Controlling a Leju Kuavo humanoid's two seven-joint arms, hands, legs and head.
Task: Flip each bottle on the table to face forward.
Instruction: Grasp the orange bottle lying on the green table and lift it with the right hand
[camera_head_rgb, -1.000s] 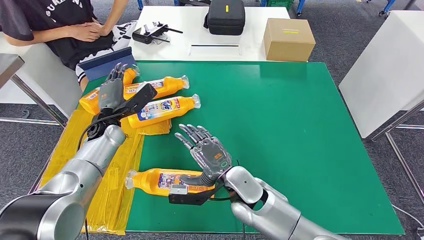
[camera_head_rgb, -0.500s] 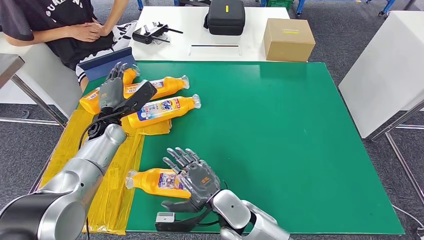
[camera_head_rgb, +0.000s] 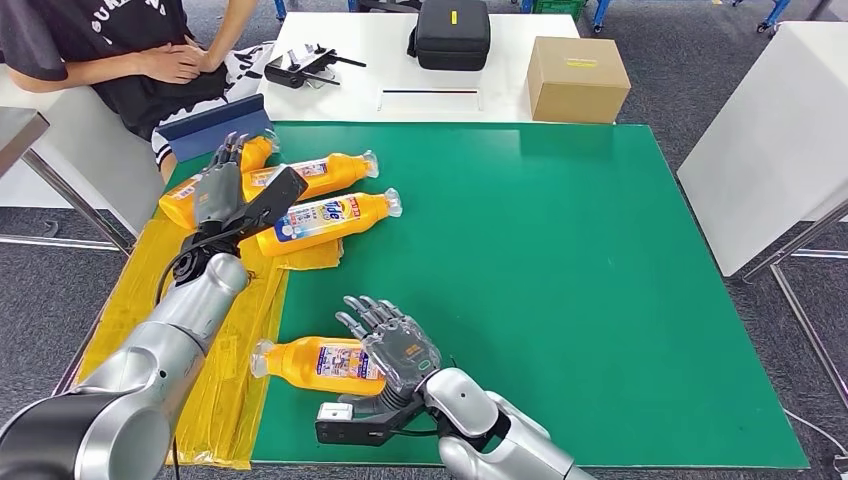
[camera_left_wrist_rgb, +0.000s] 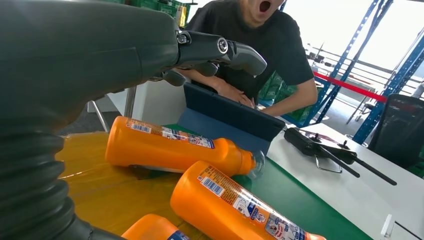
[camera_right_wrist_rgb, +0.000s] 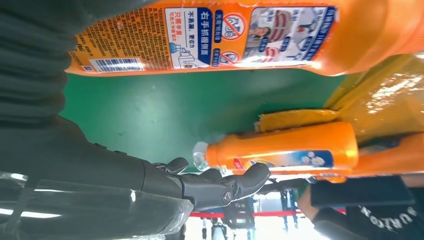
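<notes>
An orange bottle (camera_head_rgb: 310, 363) lies on its side near the table's front edge, cap to the left. Its barcode label (camera_right_wrist_rgb: 225, 35) shows in the right wrist view. My right hand (camera_head_rgb: 395, 345) hovers at that bottle's base end with fingers spread (camera_right_wrist_rgb: 215, 185), holding nothing. At the back left lie three more orange bottles: one (camera_head_rgb: 325, 218) with its blue label up, one (camera_head_rgb: 310, 175) behind it, and one (camera_head_rgb: 185, 203) partly hidden. My left hand (camera_head_rgb: 222, 185) is stretched out over them, its fingers (camera_left_wrist_rgb: 220, 50) straight and empty. The left wrist view shows all three of them (camera_left_wrist_rgb: 175, 147) (camera_left_wrist_rgb: 235, 205) close below.
A crumpled yellow plastic sheet (camera_head_rgb: 230, 330) covers the left edge of the green mat (camera_head_rgb: 560, 280). A person (camera_head_rgb: 130, 50) sits at the back left behind a blue folder (camera_head_rgb: 215, 120). A cardboard box (camera_head_rgb: 577, 78) and a black case (camera_head_rgb: 452, 33) stand on the white table behind.
My right hand has dropped nearly straight down, from above the near bottle's base to beside it. The left hand has barely shifted.
</notes>
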